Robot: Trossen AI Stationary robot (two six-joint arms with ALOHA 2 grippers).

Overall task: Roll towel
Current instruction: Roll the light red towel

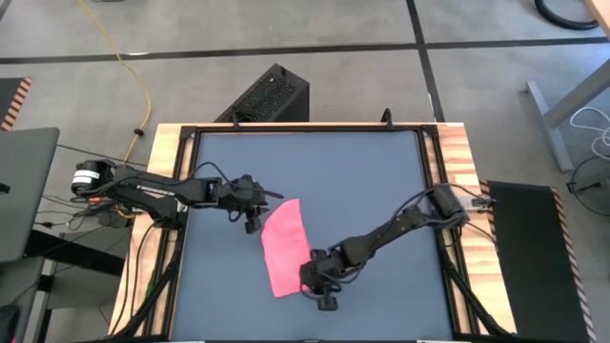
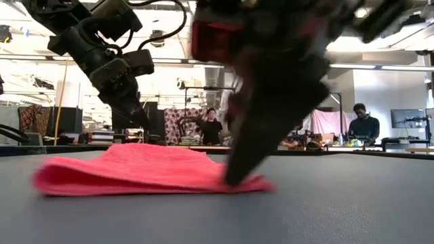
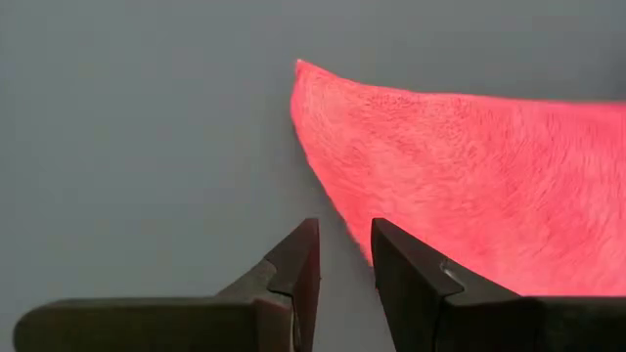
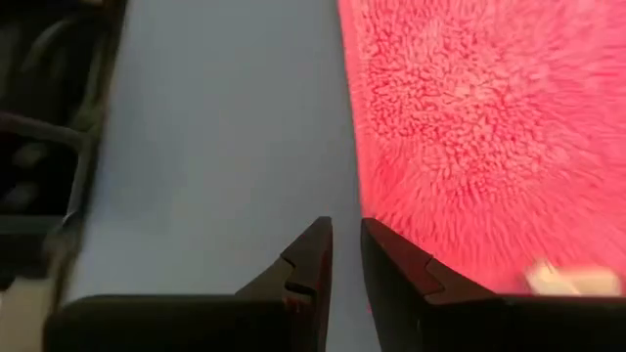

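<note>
The pinkish-red towel lies flat on the dark tabletop as a long, narrow shape, and looks doubled over. Its small white tag shows in the right wrist view. My left gripper hovers at the towel's far left edge. Its fingers are a narrow gap apart with nothing between them. My right gripper is down at the towel's near right edge, also with a narrow gap between its fingers. The low view shows the towel lying low on the table. My right gripper comes slanting down from above, and its fingertips meet the table at the towel's near right edge. The edge lies beside one finger, not between the two. The towel stays flat on the table. My left gripper does not touch the towel.
The table has a wooden frame with raised rims on both sides. A black box stands on the floor beyond the far edge. People stand in the room behind. Bare tabletop lies around the towel.
</note>
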